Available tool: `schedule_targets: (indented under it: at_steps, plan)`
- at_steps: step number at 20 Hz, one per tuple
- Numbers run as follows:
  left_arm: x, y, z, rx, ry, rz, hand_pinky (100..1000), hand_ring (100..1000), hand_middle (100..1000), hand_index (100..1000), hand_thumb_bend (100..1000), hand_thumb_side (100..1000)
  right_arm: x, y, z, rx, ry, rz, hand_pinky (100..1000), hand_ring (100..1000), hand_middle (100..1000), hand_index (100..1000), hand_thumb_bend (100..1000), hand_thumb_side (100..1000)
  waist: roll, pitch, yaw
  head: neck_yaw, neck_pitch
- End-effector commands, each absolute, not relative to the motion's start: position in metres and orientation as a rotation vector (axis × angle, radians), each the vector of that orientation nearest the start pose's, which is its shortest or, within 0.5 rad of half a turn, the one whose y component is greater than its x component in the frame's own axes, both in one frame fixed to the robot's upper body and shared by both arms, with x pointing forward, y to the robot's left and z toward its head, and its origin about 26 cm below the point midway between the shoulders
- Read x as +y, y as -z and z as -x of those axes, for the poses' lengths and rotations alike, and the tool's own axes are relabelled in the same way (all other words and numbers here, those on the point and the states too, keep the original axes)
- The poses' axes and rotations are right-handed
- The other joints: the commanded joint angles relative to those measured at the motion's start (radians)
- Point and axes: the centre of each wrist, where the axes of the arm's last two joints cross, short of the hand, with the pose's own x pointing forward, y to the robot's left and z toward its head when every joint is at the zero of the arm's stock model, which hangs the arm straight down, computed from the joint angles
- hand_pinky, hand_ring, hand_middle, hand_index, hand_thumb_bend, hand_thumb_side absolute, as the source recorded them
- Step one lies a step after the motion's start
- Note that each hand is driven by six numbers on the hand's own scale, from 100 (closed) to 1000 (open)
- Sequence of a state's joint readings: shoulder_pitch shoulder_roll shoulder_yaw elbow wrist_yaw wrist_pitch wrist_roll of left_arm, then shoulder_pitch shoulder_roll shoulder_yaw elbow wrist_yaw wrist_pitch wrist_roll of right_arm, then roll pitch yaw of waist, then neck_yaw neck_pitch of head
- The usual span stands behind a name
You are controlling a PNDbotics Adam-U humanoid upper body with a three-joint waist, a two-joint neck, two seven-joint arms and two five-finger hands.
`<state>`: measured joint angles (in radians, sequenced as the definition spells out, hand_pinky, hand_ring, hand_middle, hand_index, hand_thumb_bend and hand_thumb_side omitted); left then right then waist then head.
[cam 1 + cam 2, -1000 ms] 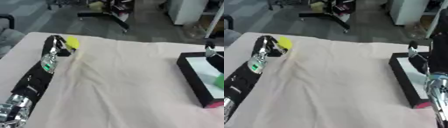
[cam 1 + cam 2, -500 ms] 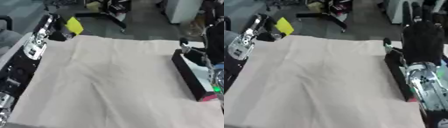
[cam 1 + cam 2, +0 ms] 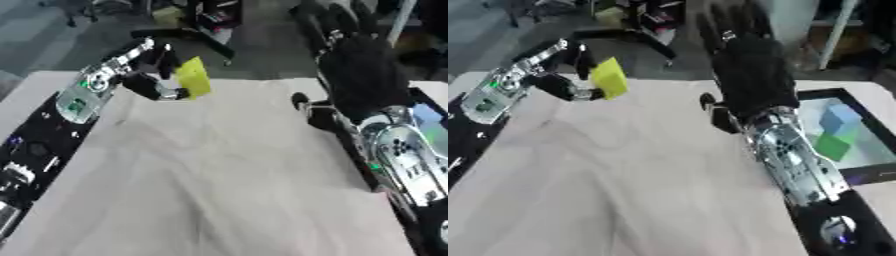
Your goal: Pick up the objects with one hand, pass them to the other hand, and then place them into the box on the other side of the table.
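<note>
The left hand (image 3: pixel 156 75) is up off the table (image 3: pixel 219 170) at the far left, its fingers and thumb curled round a yellow block (image 3: pixel 193 77). The block hangs in the air above the table's far edge, clear of the cloth. It stands nearly upright: its long axis runs top to bottom with a slight lean, the upper end tipped toward the robot's left and the lower end toward the right. A broad yellow face is turned toward the camera.

The right hand (image 3: pixel 750 70) is raised too, showing its dark back, fingers reaching up and away past the far edge (they blur against the clutter behind, so I cannot tell whether they are straight or curled). It holds nothing that I can see. Block and right hand are apart, with a stretch of cloth between them.

On the right side sits the black box (image 3: pixel 866 172), with a blue cube (image 3: pixel 838 119) and a green cube (image 3: pixel 831 146) inside it, the blue one on top of the green one.

Against a second ago, the block is no longer low by the table's left rim with the hand over it; it now sits higher and more toward the middle. The right hand, then by the box, is now beside the centre.
</note>
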<state>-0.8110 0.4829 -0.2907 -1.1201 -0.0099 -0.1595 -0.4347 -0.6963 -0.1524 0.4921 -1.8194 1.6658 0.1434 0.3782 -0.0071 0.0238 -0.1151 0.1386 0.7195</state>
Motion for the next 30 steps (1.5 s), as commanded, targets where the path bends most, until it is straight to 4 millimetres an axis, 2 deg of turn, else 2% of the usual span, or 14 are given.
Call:
schedule_targets:
  at_steps: [1,7,12,16,25,30]
  plan:
    - [0.243,-0.188,-0.449,-1.779,1.165,0.041,477,419,362,470,447,100,-0.064,-0.234,-0.308,2.149,1.841,-1.876,1000,983,1000,1000,566,264,0.003,-0.01,0.003,-0.02,-0.01]
    - [0.227,-0.187,-0.444,-1.776,1.168,0.124,477,420,364,470,445,100,-0.053,-0.229,-0.308,2.165,1.949,-1.754,1000,1000,1000,1000,573,277,0.003,-0.009,0.004,-0.049,-0.017]
    - [0.232,-0.188,-0.444,-1.775,1.138,0.122,476,419,363,469,443,100,-0.05,-0.228,-0.307,2.175,1.988,-1.704,1000,1000,1000,1000,570,274,0.001,-0.01,0.004,-0.054,-0.027]
    - [0.228,-0.191,-0.443,-1.783,1.132,0.151,476,419,362,468,442,100,-0.048,-0.226,-0.307,2.182,1.994,-1.695,1000,1000,1000,1000,562,269,0.001,-0.01,0.006,-0.056,-0.029]
    - [0.198,-0.188,-0.441,-1.753,1.198,0.272,475,419,363,468,438,100,-0.044,-0.224,-0.307,2.177,1.984,-1.709,1000,1000,1000,1000,535,267,0.0,-0.012,0.009,-0.054,-0.032]
    - [0.19,-0.189,-0.44,-1.752,1.21,0.307,475,419,363,468,437,100,-0.042,-0.222,-0.308,2.171,1.987,-1.716,1000,1000,1000,1000,524,266,0.0,-0.012,0.01,-0.053,-0.031]
